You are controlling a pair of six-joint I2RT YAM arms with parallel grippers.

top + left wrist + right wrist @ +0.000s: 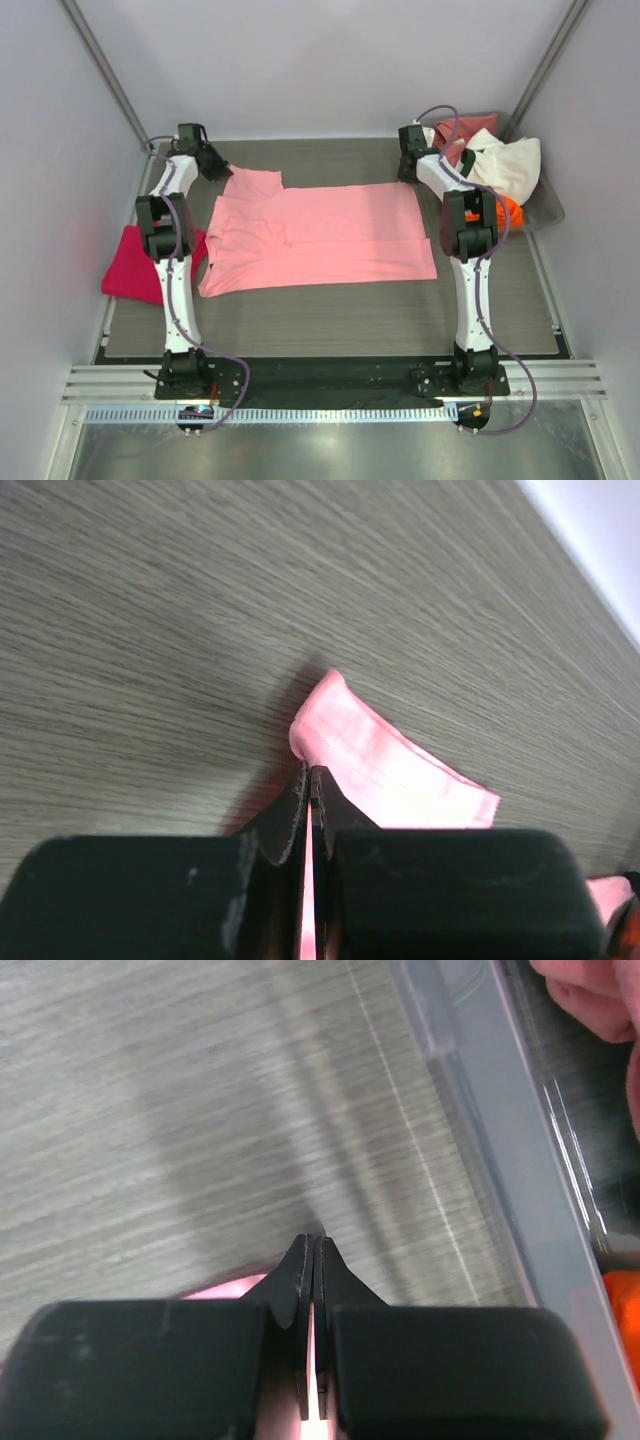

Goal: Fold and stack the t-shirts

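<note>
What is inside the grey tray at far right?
The grey tray holds a white t-shirt on top, a dusty rose t-shirt behind, an orange t-shirt peeking out beneath; anything lower is covered.

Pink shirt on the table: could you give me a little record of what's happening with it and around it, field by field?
pink shirt: spread across the middle of the table
left fingers: shut on its far left sleeve
right fingers: shut on its far right corner
red shirt: folded at the table's left edge, beside the left arm
other shirts: white, orange and rose, heaped in the bin at far right
</note>
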